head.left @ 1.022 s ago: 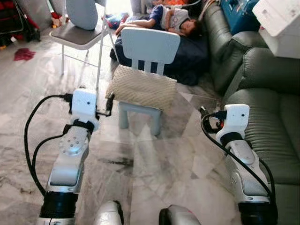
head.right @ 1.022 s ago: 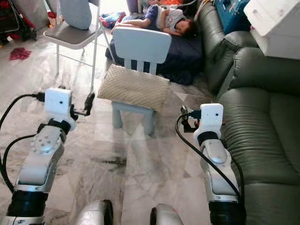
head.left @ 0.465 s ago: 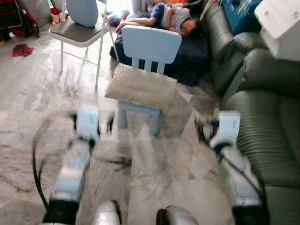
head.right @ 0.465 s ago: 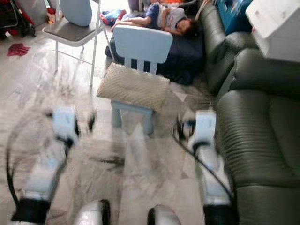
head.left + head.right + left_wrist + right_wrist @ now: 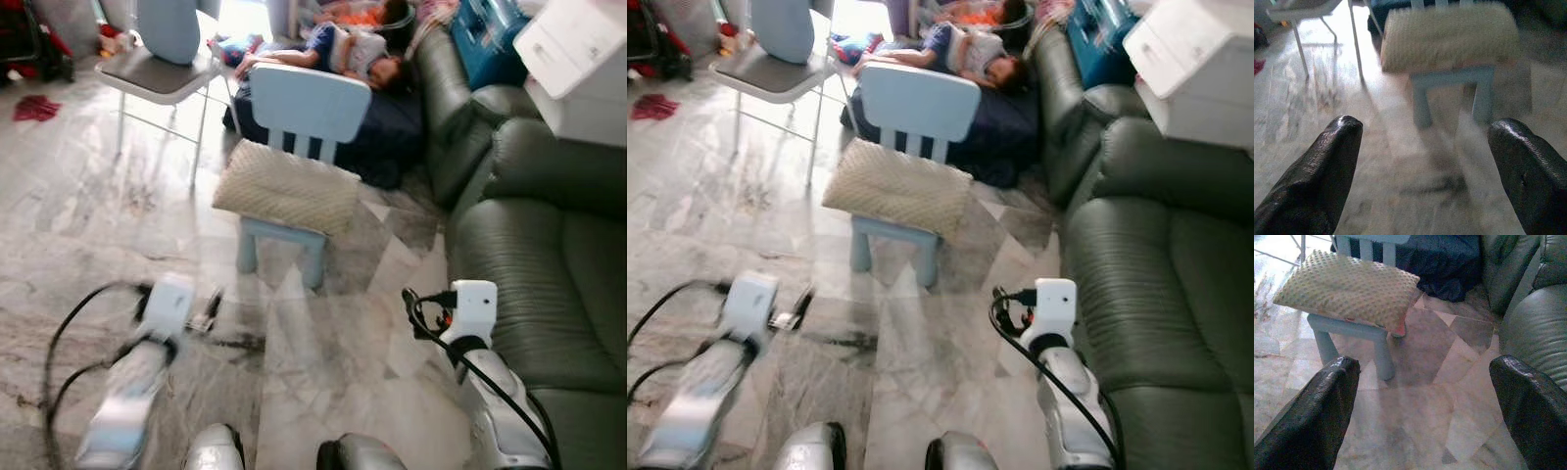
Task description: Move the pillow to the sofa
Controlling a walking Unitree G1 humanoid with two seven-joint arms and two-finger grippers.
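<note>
Pillow [image 5: 287, 188]: beige, knobbly cover; lies flat on the seat of a small pale-blue chair [image 5: 311, 102], overhanging the seat's front edge and both side edges. Rear edge sits against the chair's slatted back.
Small chair: stands on the marble floor [image 5: 88, 225], a clear gap to the left of the sofa.
Sofa [image 5: 549, 235]: dark green, padded cushions, along the right side of the floor. Well apart from the pillow's present position; nothing rests on the near seat cushion.
Left claw [image 5: 1425, 166]: fingers spread wide apart, holding nothing. Hovers low over the floor, short of the chair's front legs, pointing toward the pillow. Left arm blurred in the head views.
Right claw [image 5: 1425, 406]: fingers spread wide apart, holding nothing. Positioned over the floor between the chair and the sofa's front edge, aimed toward the pillow's near corner.
Folding chair [image 5: 162, 69]: grey seat, white frame, at the far left of the floor, carrying a pale-blue cushion against its back.
Person [image 5: 338, 49]: lying on a dark mattress [image 5: 392, 127] on the floor behind the small chair, next to the sofa's far end.
White box [image 5: 578, 59]: rests on the sofa's upper right area.
</note>
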